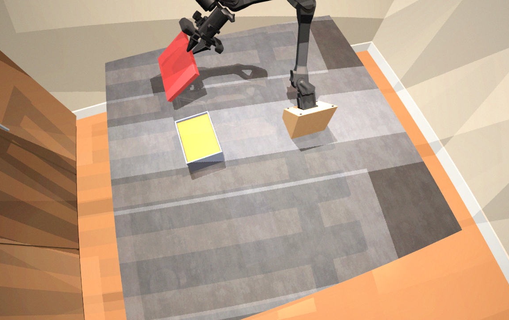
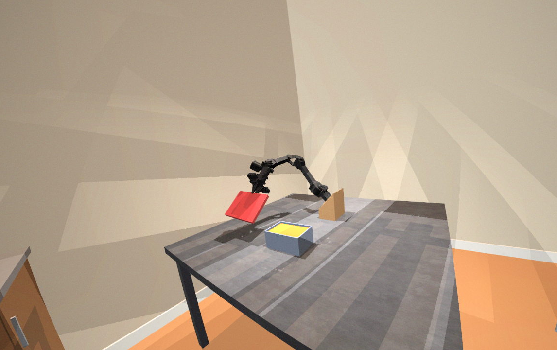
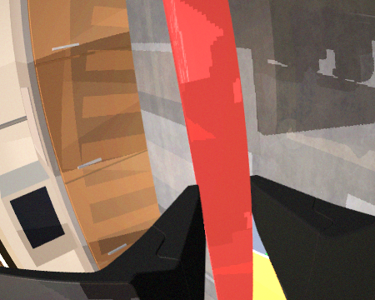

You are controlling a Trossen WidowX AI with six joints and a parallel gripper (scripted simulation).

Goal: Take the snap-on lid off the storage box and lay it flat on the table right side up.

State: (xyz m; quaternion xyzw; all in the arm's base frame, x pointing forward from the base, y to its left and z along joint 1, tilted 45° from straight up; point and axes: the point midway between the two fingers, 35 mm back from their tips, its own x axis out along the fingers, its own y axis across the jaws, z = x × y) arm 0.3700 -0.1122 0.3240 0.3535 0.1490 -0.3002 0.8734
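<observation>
The red lid [image 1: 177, 67] [image 2: 248, 206] [image 3: 221, 158] is off the box and in the air, tilted, beyond the box in the top view and above the table's left part in the exterior view. My gripper [image 1: 191, 51] [image 2: 254, 191] [image 3: 223, 191] is shut on one edge of the lid. The wrist view shows the lid edge-on between both fingers. The blue-grey storage box [image 1: 207, 160] [image 2: 281, 243] stands open and upright on the table, its inside yellow. In the wrist view only a small part of the box shows at the bottom, behind the right finger.
The grey patterned table [image 1: 248, 222] [image 2: 358, 278] carries the box and the arm's wooden wedge base [image 1: 310, 121] [image 2: 332, 208], which stands right of the box. The lid hangs near the table's far left edge in the top view. A wooden cabinet [image 1: 25, 159] stands off the table's left side.
</observation>
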